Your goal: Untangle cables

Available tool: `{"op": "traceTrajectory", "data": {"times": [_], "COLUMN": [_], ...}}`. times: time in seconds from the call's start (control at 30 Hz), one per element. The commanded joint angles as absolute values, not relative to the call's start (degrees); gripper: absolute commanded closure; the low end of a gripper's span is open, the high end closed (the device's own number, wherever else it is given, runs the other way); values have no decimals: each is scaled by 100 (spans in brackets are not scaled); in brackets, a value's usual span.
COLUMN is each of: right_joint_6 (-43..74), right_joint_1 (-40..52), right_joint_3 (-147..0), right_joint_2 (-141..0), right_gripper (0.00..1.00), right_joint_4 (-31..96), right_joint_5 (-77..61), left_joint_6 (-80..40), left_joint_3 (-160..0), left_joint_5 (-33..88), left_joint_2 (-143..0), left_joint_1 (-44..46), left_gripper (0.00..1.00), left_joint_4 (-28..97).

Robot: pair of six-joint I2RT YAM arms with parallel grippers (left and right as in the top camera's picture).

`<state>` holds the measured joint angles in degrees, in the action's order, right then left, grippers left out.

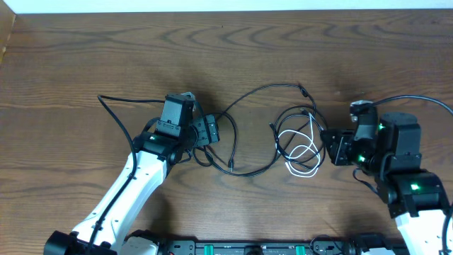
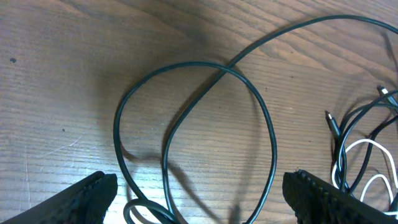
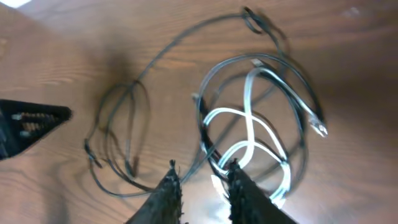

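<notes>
Above the cables, left fingers spread wide; right fingers narrowly parted, angled down at the white cable

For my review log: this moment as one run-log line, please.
left hand: open, above black cable loop | right hand: slightly open, beside white cable | untangling: not done

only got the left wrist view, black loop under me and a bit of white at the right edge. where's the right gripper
Observer: The right gripper is at the right edge of the pile, beside the white cable.
Operator: holding anything
Observer: Its jaws stand slightly apart in the right wrist view. No cable looks clamped.
Operator: is the white one tangled
Observer: Yes, the black cables loop around and across it.
</notes>
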<state>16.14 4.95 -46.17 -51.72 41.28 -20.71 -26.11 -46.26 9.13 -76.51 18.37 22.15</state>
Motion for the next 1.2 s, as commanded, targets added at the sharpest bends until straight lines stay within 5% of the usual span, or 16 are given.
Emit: {"op": "traceTrajectory", "data": {"times": [0.0,0.37,1.17], "right_joint_6": [1927,1968,2314], "right_joint_1": [497,644,1319], "right_joint_3": [-4783,-4394,-3361], "right_joint_2": [-5137,-5599,-7981], "right_gripper": [74,63,67], "right_joint_4": [4530,5481,2102], "right_joint_5": [-1494,-2392,-2174], "left_joint_6": [-2617,-2617,-2617], "left_joint_3": [-4598,-4598,-4598], "left_joint_5": [945,799,794], "left_joint_2": [-7684,-7684,-7684], "left_joint_1": [1806,1806,1806], "left_gripper": [9,9,9], "left_joint_4": [2231,2189,2204]}}
